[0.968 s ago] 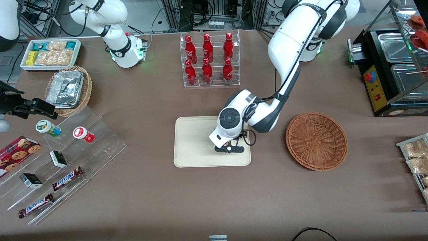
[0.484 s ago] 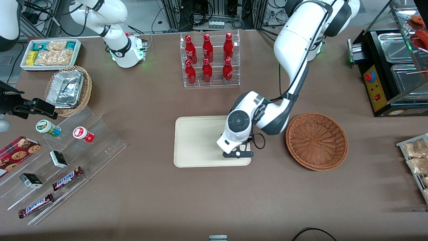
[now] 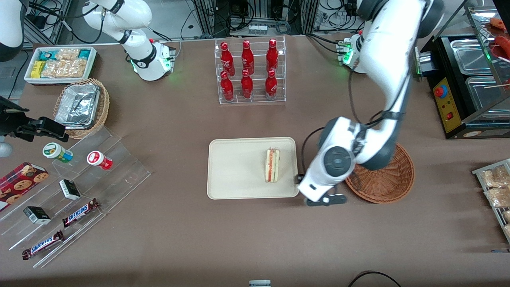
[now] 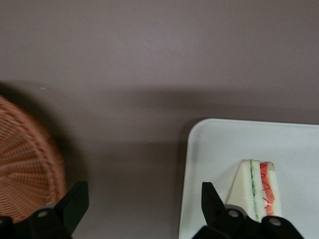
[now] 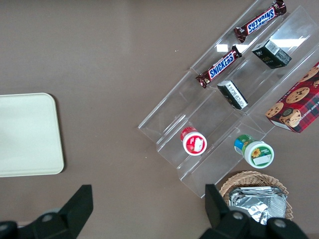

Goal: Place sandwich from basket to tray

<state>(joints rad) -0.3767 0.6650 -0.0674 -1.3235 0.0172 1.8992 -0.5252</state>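
Sandwich on the tray, our arm over the bare table between tray and basket.

We see the sandwich (image 3: 272, 165) lying on the tray (image 3: 235, 175), near the edge closest to the basket (image 3: 392, 181), which looks empty. Our gripper (image 4: 144, 211) hangs spread wide, holding nothing. We judge the placing done; only moving the arm clear remains.

red bottles (image 3: 249, 71), snickers bars (image 3: 79, 212), cookie box (image 3: 18, 185)
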